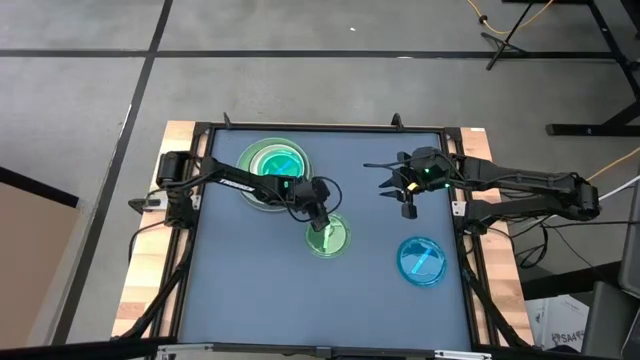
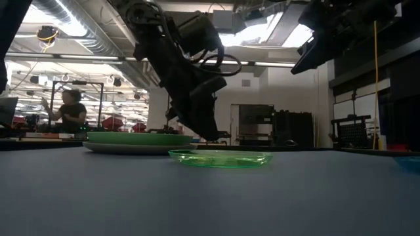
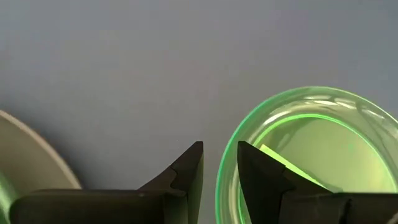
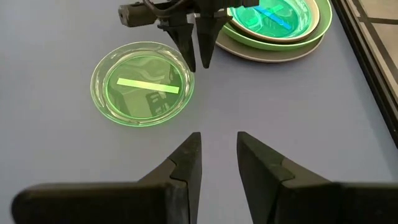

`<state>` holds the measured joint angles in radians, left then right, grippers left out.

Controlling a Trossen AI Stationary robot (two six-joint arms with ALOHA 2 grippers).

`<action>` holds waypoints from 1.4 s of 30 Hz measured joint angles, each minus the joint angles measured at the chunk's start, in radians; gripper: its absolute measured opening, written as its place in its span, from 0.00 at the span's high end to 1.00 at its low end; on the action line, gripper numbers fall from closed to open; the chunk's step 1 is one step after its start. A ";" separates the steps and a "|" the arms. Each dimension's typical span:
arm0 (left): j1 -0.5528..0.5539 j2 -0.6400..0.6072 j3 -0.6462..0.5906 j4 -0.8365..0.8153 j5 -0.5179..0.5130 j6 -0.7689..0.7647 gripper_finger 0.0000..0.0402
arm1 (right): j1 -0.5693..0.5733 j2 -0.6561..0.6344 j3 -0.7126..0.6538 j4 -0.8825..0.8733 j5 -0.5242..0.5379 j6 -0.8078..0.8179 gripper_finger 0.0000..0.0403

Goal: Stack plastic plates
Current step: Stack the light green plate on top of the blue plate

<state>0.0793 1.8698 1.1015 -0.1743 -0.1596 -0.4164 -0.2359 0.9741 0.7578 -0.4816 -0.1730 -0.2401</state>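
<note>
The left gripper's (image 4: 194, 59) fingers (image 3: 186, 171) stood narrowly apart, straddling the small green plate's (image 1: 327, 237) near rim, holding nothing yet.

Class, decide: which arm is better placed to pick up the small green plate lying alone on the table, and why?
The left. Its claw stands at the rim of the small green plate, one finger on either side. The right claw hangs above bare table, away from it.

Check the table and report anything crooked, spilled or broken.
Nothing stands out. The plate stack sits level, the small green plate and the small blue plate lie flat and whole on the table.
</note>
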 joint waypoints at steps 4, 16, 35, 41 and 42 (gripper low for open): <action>0.008 0.020 0.000 0.000 0.033 0.000 0.77 | 0.000 0.000 0.000 0.000 0.000 0.000 0.77; 0.008 0.060 -0.001 -0.020 0.053 -0.002 0.77 | 0.000 0.000 0.000 0.000 0.000 0.000 0.77; 0.010 0.072 0.000 -0.016 0.138 -0.001 0.77 | 0.000 0.020 0.000 0.000 0.000 0.000 0.77; 0.015 0.073 0.001 -0.015 0.197 0.000 0.77 | 0.000 0.020 0.000 0.000 0.000 0.000 0.77; 0.015 0.073 0.001 -0.015 0.204 0.000 0.77 | 0.000 0.020 0.000 0.001 0.000 0.000 0.77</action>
<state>0.0944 1.9427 1.1023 -0.1890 0.0447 -0.4168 -0.2359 0.9940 0.7578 -0.4809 -0.1730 -0.2402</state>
